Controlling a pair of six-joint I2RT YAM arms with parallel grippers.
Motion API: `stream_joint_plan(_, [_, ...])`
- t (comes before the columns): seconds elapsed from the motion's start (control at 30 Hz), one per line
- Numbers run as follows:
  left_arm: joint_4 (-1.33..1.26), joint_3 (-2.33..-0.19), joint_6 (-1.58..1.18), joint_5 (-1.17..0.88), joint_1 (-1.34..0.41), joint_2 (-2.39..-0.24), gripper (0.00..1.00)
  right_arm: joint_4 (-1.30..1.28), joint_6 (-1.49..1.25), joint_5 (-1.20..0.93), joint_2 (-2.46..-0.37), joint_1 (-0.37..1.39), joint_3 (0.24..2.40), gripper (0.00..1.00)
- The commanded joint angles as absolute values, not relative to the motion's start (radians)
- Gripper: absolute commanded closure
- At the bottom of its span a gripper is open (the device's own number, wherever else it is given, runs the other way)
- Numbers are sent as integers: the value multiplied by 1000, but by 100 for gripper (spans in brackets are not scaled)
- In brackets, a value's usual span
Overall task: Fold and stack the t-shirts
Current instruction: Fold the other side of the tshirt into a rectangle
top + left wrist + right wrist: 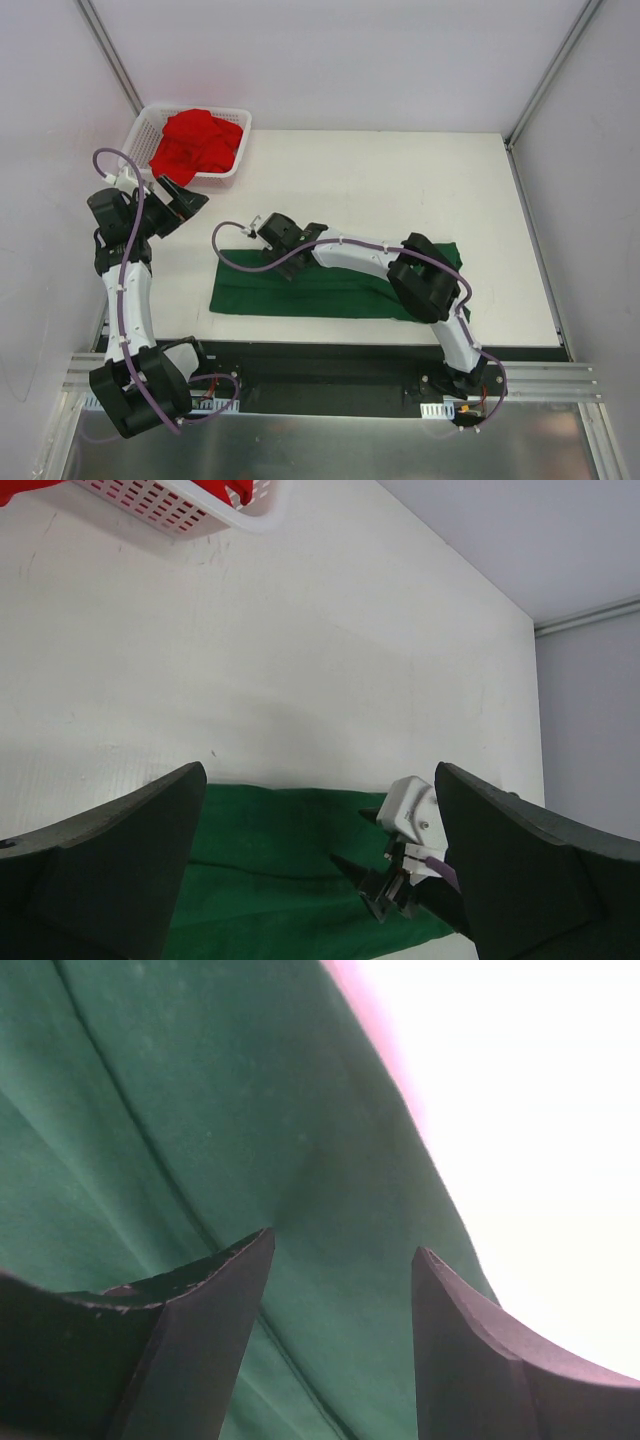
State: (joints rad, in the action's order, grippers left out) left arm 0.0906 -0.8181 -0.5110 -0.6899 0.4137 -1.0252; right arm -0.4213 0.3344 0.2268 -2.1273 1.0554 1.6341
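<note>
The dark green t-shirt point(330, 292) lies flat as a long folded strip at the table's near middle. It also shows in the left wrist view point(270, 860) and the right wrist view point(200, 1090). The bright red t-shirt point(197, 142) is crumpled in the white mesh basket point(240, 118) at the back left. My right gripper point(272, 258) reaches over the strip's left part, open and empty, just above the cloth point(340, 1255); it also shows in the left wrist view point(385, 880). My left gripper point(185, 210) is open and empty, raised between the basket and the green t-shirt point(320, 770).
The basket's corner point(170, 505) shows at the top of the left wrist view with a bit of red cloth point(232, 490). White walls with metal corner posts point(545, 75) close in the table. A black strip point(330, 350) runs along the near edge by the arm bases.
</note>
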Motion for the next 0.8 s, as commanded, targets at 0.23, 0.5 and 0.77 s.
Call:
stream_joint_plan(0.23, [46,-805,-508,-722,419,-999,1,-430,339,98,-2135,1055,1641,39])
stream_joint_plan(0.5, [43,-804,-508,-726,419,-1003,1,-434,319,14,-2079,1055,1585,39])
stream_joint_plan(0.77, [44,-801,-511,-724,422,-1000,1,-428,307,-49,-2008,1061,1493,39])
